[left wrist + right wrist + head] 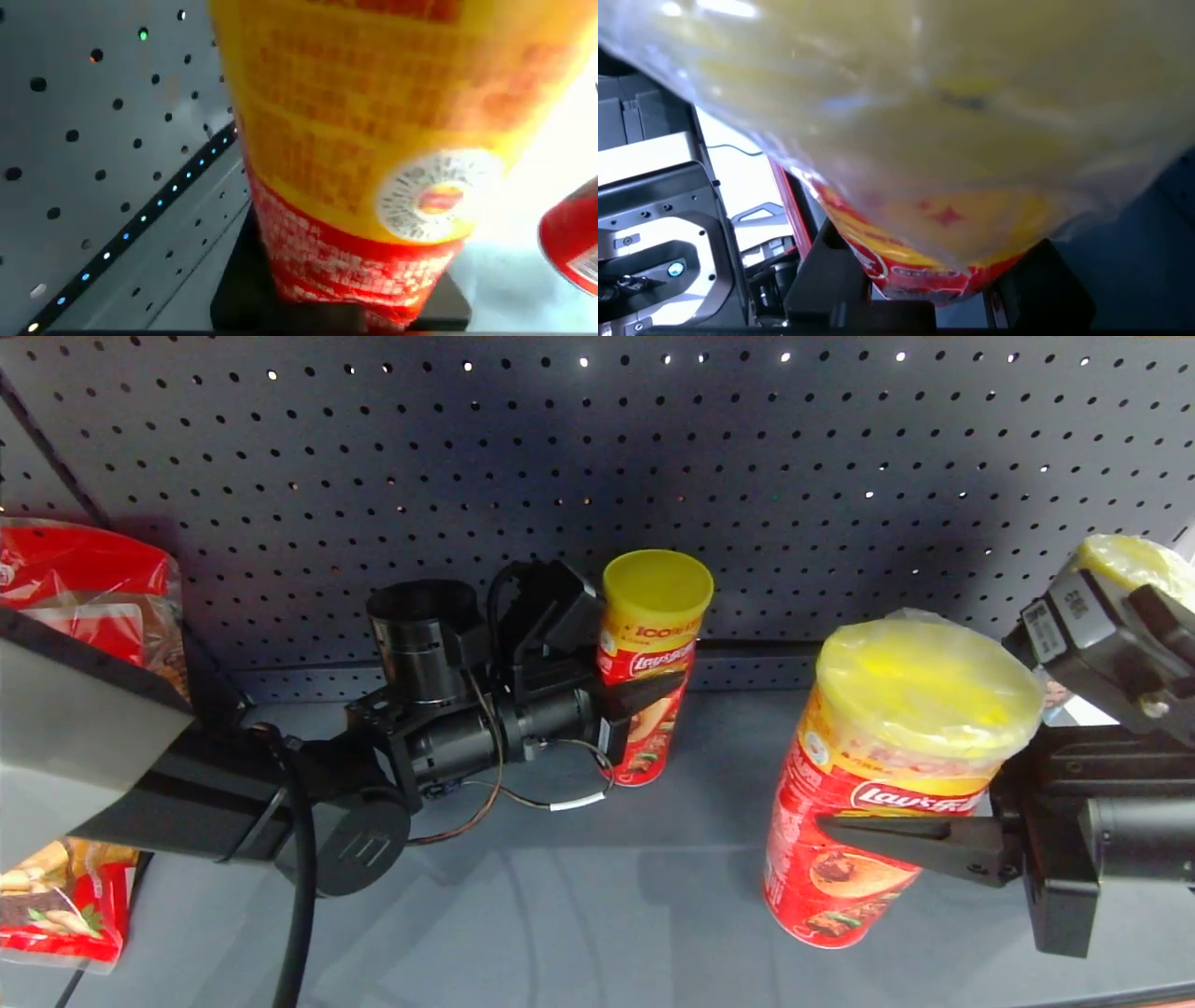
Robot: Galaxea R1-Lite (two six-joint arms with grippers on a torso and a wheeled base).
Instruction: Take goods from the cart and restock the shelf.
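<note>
Chip cans come to two: one chip can (653, 616) near the back edge of the shelf (597, 933), and a second chip can (868, 756) toward its front right corner. A yellow wrapped top (1134, 560) at the right edge may be a third; I cannot tell. Red snack bags come to two: one bag (84, 579) at the left back, another bag (56, 905) at the left front.

Dark grey pegboard panel (597, 476) forms back wall, round holes in regular rows. Bright light pinpoints through holes along panel's upper part. Grey rail (756, 667) runs along panel's foot. Smooth grey shelf board (579, 915) extends forward from panel's foot, soft shadows across it. Left wrist view: row of blue dots (140, 219) along panel's foot.
</note>
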